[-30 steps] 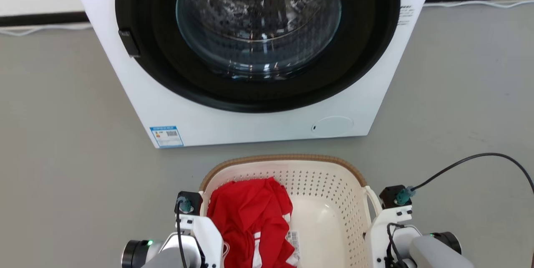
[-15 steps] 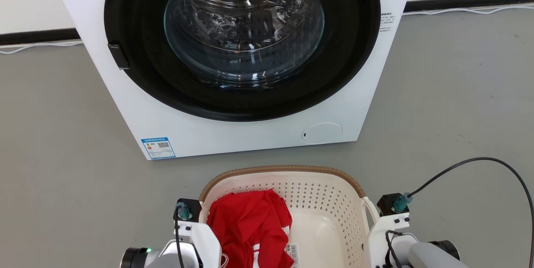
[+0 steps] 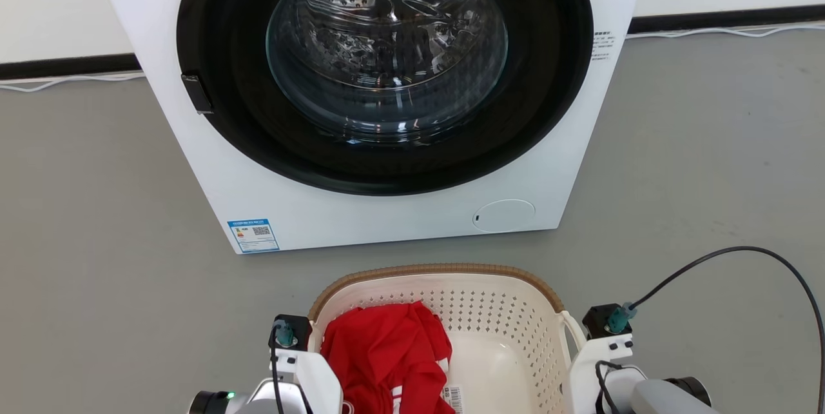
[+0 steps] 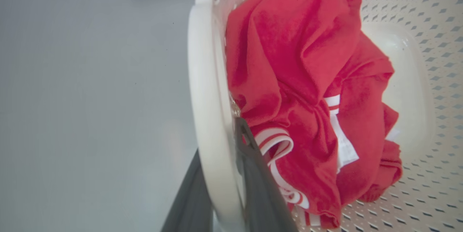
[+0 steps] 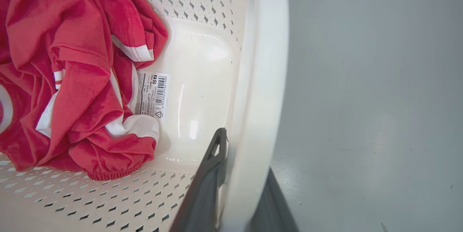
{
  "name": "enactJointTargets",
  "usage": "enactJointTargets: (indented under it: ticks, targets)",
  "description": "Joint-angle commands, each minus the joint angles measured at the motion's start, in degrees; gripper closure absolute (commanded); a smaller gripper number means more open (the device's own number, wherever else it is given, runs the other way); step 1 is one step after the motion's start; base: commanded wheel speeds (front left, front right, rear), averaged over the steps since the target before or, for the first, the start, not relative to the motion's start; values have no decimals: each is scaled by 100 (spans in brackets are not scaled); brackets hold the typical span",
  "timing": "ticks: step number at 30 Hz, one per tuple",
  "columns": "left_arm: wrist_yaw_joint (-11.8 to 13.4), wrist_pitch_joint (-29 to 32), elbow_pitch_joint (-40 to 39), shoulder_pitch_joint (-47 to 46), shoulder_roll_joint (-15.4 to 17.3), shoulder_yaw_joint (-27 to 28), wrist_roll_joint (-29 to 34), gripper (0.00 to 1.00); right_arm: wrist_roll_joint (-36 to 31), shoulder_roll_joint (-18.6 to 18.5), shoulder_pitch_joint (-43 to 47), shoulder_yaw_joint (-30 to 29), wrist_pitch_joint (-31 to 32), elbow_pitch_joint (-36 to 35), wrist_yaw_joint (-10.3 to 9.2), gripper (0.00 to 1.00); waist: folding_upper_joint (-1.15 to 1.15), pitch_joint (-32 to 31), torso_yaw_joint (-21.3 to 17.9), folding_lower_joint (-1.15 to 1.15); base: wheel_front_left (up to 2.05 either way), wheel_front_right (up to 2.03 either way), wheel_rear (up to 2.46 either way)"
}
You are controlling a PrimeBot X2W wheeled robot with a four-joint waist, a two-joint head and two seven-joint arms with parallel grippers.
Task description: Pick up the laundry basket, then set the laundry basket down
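Evidently, left gripper [image 4: 217, 145] and right gripper [image 5: 246, 152] each clamped 1 handle [image 4: 204, 80] of the laundry basket [image 3: 438, 270]; level, matched motion seemed advisable (red garment [image 4: 307, 62] beside left gripper).

White wrists [image 3: 319, 372] carry black blocks [image 3: 291, 325] with teal plugs [image 3: 620, 319] and black cables [image 3: 741, 248]; the fingers [image 4: 260, 188], blurred up close, seem dark grey.

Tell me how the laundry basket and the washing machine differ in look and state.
The laundry basket is small and cream with a brown rim; the washing machine is a large white box with a black-ringed glass door. The basket is open-topped with perforated walls and holds a red garment; the machine's front is solid. The left gripper and right gripper each clamp a basket handle; the machine stands untouched. Both are pale.
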Motion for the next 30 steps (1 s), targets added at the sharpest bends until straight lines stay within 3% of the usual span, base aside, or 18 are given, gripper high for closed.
enactJointTargets:
  ticks: [1, 30]
  targets:
    - [-73, -47, -101, -119, -39, 57, -18, 100, 15, 179, -21, 141, -66, -149, 94, 100, 0, -9, 5, 0, 0, 0, 0]
    - [-106, -94, 12, -126, -39, -147, -225, 100, 373, 179, -75, 455, -180, 24, 94, 100, 0, -74, 104, 0, 0, 0, 0]
